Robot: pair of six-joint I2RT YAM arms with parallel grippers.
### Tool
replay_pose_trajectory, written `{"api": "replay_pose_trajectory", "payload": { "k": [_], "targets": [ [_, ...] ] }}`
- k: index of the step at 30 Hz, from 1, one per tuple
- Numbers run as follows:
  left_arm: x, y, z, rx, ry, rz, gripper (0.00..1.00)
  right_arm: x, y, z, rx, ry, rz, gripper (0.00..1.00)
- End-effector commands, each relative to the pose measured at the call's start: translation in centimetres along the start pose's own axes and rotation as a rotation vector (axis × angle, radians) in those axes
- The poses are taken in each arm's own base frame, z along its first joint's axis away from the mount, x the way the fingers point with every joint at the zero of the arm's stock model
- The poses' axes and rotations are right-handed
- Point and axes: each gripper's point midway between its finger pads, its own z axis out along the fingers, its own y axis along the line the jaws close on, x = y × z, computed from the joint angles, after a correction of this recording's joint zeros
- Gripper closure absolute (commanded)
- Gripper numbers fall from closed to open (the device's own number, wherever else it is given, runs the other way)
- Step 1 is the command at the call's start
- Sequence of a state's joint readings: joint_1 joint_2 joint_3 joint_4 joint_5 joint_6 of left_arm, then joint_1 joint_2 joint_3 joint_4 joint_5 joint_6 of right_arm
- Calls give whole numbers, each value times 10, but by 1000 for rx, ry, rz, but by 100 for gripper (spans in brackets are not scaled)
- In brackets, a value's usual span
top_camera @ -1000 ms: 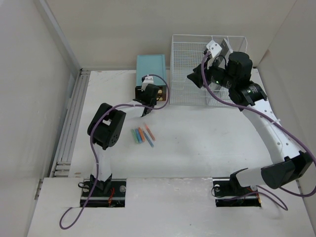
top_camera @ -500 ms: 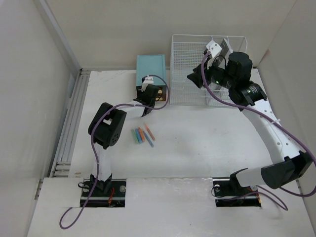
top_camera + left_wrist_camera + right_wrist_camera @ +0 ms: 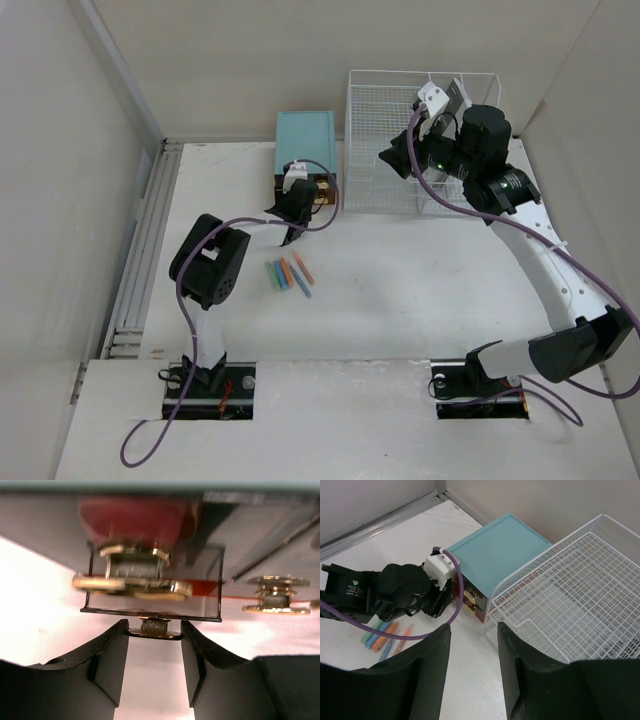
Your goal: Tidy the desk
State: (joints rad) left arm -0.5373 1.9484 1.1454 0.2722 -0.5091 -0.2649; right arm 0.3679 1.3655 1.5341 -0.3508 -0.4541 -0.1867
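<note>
The left fingers are squeezed onto a small gold knob on the front of the teal drawer box. The knob is tiny, so the fingers could slip off in a pull. The box looks light, so it might slide toward the little coloured sticks while the drawer stays shut. A crooked pull could jam it. The right fingers hang apart, holding nothing, above the white wire basket. The large flat white worktop lies under everything, facing up. Its long way runs left to right, with silver rails along its left side.
</note>
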Motion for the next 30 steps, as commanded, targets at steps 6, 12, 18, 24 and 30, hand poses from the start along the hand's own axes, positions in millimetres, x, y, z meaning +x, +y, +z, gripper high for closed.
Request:
{"api": "replay_pose_trajectory", "payload": {
  "k": [6, 12, 18, 24, 30],
  "targets": [
    [-6, 11, -35, -3, -20, -54, 65, -12, 5, 0, -25, -46, -8, 52],
    [3, 19, -51, 1, -10, -93, 65, -9, 4, 3, -26, -38, -13, 52],
    [21, 17, -65, 23, 4, -76, 65, -5, 3, 6, -28, -30, -9, 52],
    [29, 12, -78, 48, 6, -87, 65, -2, 2, 9, -29, -22, -5, 52],
    [37, 13, -90, 62, 13, -100, 65, 2, 1, 12, -30, -14, -1, 52]
  ]
}}
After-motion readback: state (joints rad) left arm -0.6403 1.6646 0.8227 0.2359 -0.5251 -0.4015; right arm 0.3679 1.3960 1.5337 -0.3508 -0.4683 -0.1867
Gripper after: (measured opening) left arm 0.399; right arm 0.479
